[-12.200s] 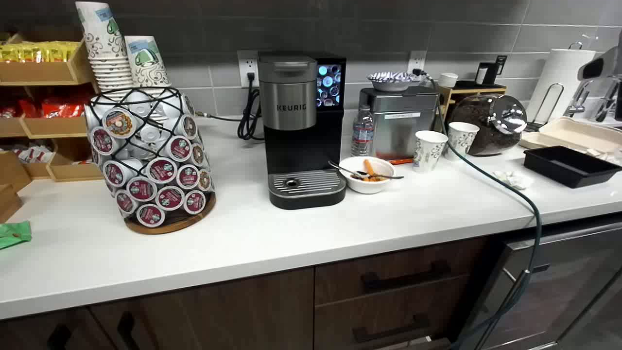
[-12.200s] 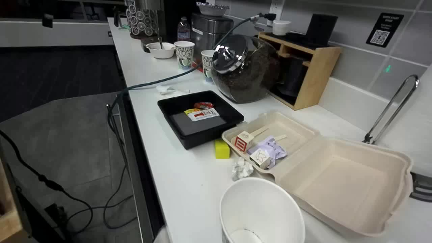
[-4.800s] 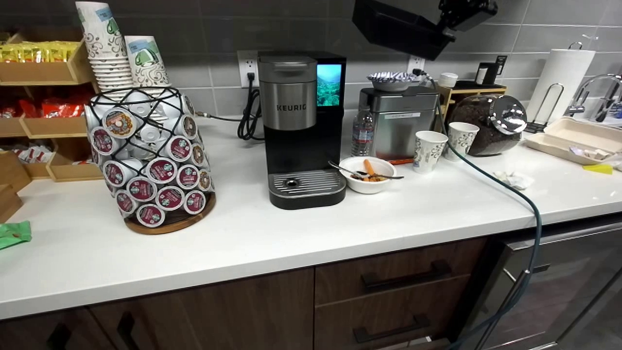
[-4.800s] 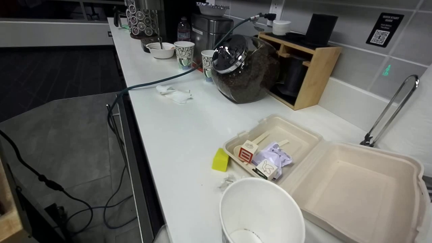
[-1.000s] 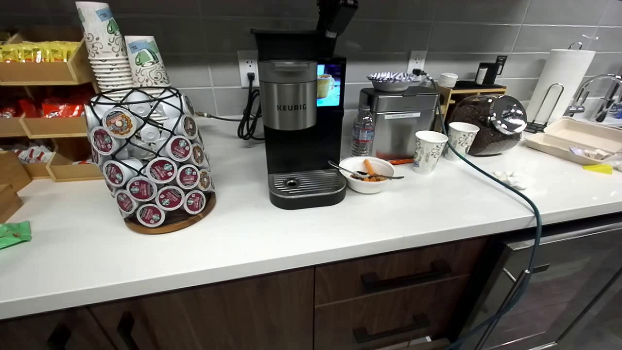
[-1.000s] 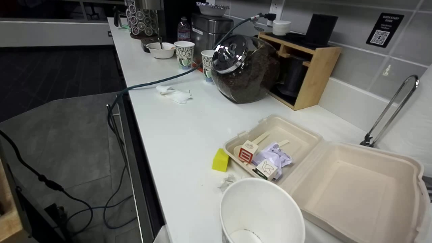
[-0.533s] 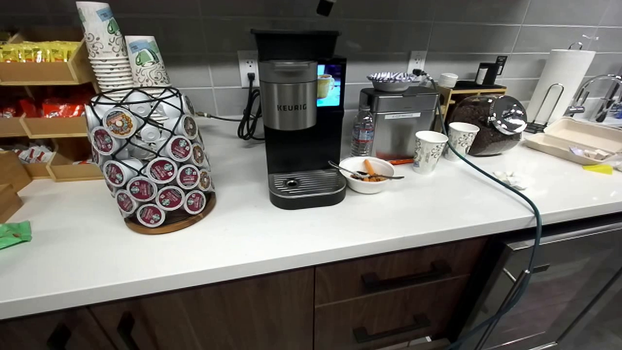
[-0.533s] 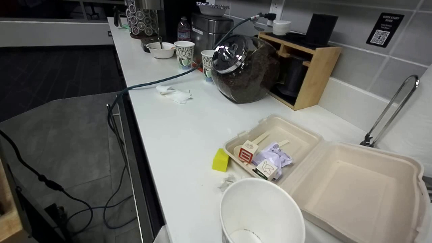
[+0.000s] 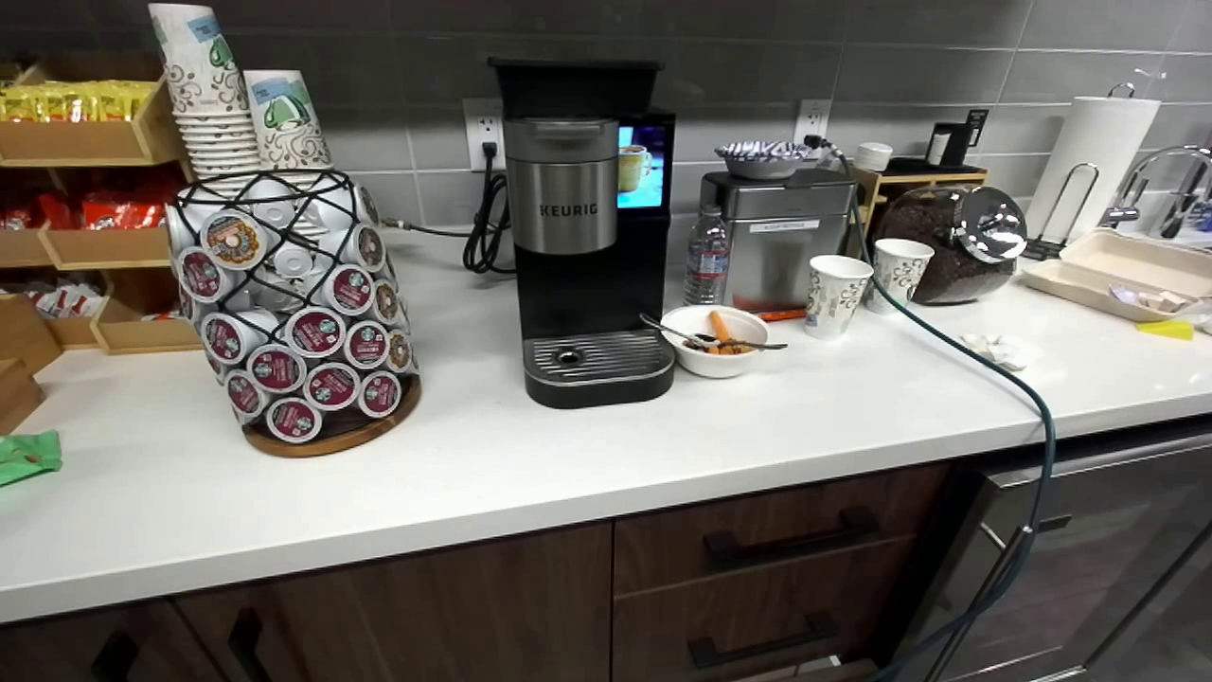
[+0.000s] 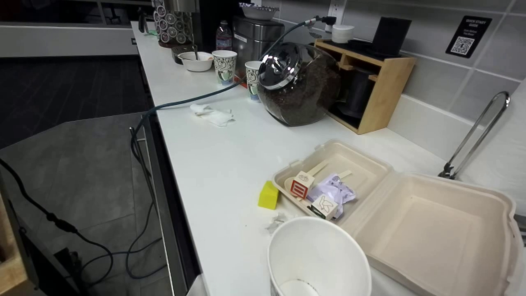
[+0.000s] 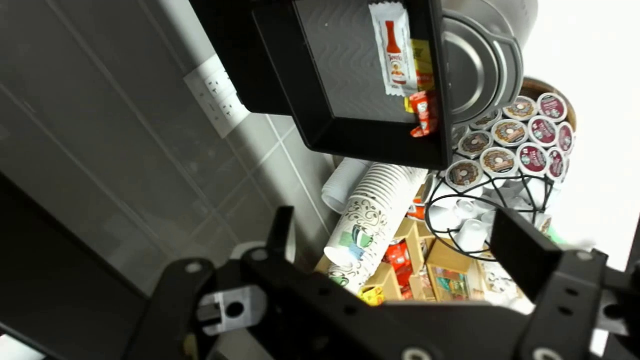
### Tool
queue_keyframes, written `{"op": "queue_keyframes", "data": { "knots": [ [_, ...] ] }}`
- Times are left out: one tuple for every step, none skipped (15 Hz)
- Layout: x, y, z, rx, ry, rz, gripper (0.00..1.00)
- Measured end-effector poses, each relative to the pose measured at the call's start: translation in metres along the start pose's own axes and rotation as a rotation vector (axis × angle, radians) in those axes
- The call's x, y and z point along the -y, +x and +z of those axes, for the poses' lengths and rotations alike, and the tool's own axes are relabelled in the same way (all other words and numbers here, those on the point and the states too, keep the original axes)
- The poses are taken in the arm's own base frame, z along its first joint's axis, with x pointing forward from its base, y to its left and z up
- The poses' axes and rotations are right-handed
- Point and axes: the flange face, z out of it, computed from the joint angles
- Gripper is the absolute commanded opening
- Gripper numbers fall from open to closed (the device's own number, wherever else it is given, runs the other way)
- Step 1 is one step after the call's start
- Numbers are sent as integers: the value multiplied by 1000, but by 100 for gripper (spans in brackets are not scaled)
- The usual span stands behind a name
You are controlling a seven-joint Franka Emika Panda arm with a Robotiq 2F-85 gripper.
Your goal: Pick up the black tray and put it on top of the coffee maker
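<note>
The black tray (image 9: 576, 87) rests on top of the coffee maker (image 9: 566, 204) in an exterior view, roughly level, its rim reaching a little past the machine's left side. In the wrist view the tray (image 11: 380, 150) holds several small packets, and the coffee maker's grey lid (image 11: 472, 67) shows beside it. In an exterior view the coffee maker (image 10: 209, 24) is cut off at the top edge and the tray is out of view. My gripper (image 11: 400, 240) is open and empty, clear of the tray; it is out of view in both exterior views.
A pod basket (image 9: 294, 322) and stacked paper cups (image 9: 204, 85) stand left of the coffee maker. A bowl (image 9: 715, 360), a water bottle (image 9: 707, 256) and a boxy silver machine (image 9: 786, 237) stand to its right. A cable (image 9: 985, 360) crosses the counter.
The tray has gone from the counter at the right to the top of the coffee maker. Within the last second my gripper has risen off the tray and left the exterior view.
</note>
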Motion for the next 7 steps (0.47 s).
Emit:
{"op": "queue_keyframes", "data": {
  "knots": [
    [1, 1, -6, 8, -24, 23, 100],
    [2, 3, -12, 16, -50, 46, 100],
    [3, 4, -18, 23, -75, 67, 100],
    [3, 5, -23, 31, -103, 93, 100],
    [4, 5, -28, 40, -131, 119, 100],
    [6, 6, -34, 46, -158, 150, 100],
    [7, 6, -40, 45, -184, 183, 100]
  ]
}}
